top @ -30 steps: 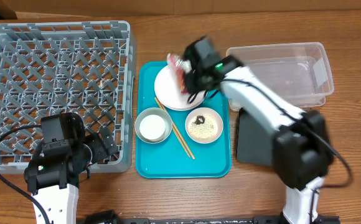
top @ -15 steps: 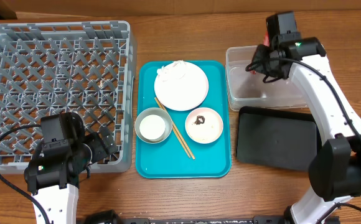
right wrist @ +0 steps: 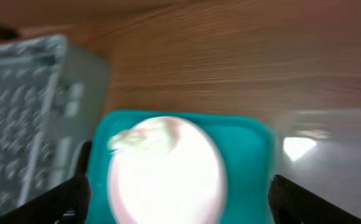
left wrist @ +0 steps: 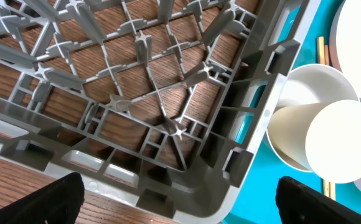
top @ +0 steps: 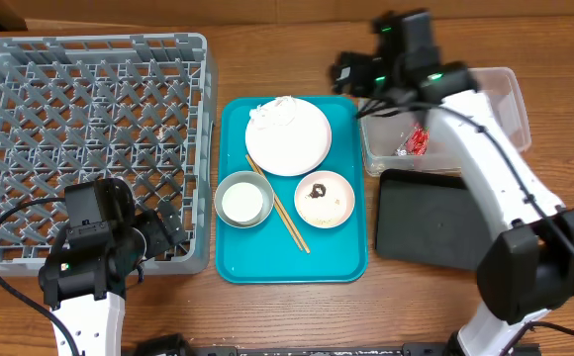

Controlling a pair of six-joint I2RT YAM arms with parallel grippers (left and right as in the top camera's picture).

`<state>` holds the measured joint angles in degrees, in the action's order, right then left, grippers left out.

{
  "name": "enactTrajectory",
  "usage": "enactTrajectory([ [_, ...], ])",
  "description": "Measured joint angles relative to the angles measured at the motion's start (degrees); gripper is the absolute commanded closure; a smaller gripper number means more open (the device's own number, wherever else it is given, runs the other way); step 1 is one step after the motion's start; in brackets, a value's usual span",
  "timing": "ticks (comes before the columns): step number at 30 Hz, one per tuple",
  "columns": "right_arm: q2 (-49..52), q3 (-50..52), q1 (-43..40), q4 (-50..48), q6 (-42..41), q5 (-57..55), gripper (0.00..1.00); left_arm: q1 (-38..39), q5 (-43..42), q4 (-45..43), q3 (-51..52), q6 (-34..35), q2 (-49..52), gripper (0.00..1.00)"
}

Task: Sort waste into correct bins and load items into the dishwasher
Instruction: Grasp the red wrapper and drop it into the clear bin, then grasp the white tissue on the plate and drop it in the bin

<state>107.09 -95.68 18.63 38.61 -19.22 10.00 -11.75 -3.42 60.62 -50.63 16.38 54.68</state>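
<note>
The red wrapper lies loose in the clear tub. My right gripper is open and empty, blurred with motion, above the gap between that tub and the teal tray. In the right wrist view its fingers frame the white plate with the crumpled tissue at its rim. The plate is on the teal tray with the cup in the grey bowl, the chopsticks and the pinkish bowl of rice with a brown lump. My left gripper is open over the rack's corner.
The grey dishwasher rack fills the left of the table. The black tray lies in front of the clear tub, at the right. In the left wrist view the cup shows just beyond the rack wall.
My right gripper has opened and let the red wrapper drop into the clear tub, then swung left toward the teal tray. The left arm has not moved.
</note>
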Motion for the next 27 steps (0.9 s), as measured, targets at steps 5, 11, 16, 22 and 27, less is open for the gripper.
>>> enactTrajectory([
  [5,2.8,-0.1,8.8,-5.3,1.2,-4.3,0.1,0.0,0.0,-0.1,0.0,0.0,0.0,0.0],
  [11,12.7,-0.2,12.9,-12.2,1.0,-10.2,0.14,0.0,0.0,-0.2,0.0,0.0,0.0,0.0],
  [16,18.9,-0.2,13.0,-17.7,-1.1,-11.9,0.16,0.0,0.0,0.4,0.0,0.0,0.0,0.0],
  [22,23.3,-0.2,13.0,-20.9,-4.4,-12.9,0.37,0.0,0.0,0.7,0.0,0.0,0.0,0.0],
  [27,24.8,-0.2,13.0,-21.0,-6.5,-13.2,0.71,0.0,0.0,0.9,-0.1,0.0,0.0,0.0],
])
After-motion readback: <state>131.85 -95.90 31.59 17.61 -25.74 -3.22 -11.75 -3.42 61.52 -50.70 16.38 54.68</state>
